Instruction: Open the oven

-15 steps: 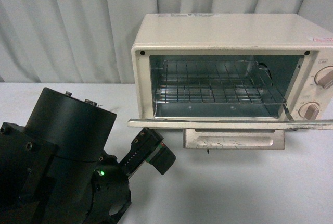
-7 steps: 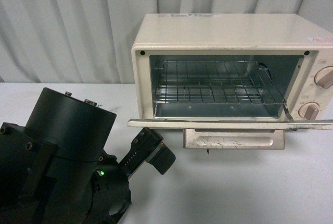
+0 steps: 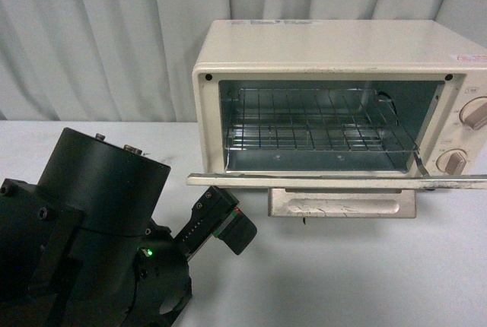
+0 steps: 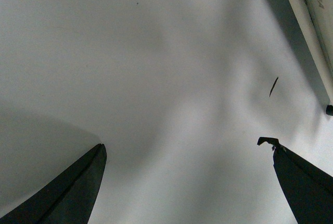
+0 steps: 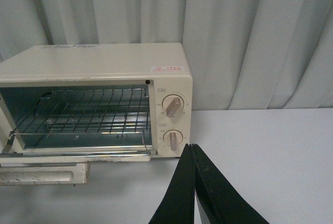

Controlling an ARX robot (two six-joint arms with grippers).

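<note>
The cream oven [image 3: 335, 46] stands at the right of the table, with its glass door [image 3: 335, 181] dropped flat and the tan handle [image 3: 342, 205] facing forward. Inside it the wire rack [image 3: 319, 125] lies bare. My left gripper [image 3: 230, 224] sits low, just left of the door's front corner. In the left wrist view my left gripper [image 4: 183, 145] is open over bare tabletop, with the door's edge [image 4: 307, 10] off to one side. My right gripper [image 5: 190, 147] is shut on nothing, in front of the oven [image 5: 104, 67] near its lower knob [image 5: 172, 139].
The white table [image 3: 365, 274] stretches in front of the oven, and pale curtains [image 3: 114, 30] hang behind it. My bulky black left arm [image 3: 84, 228] fills the lower left of the front view. Two beige knobs [image 3: 475, 112] are on the oven's right side.
</note>
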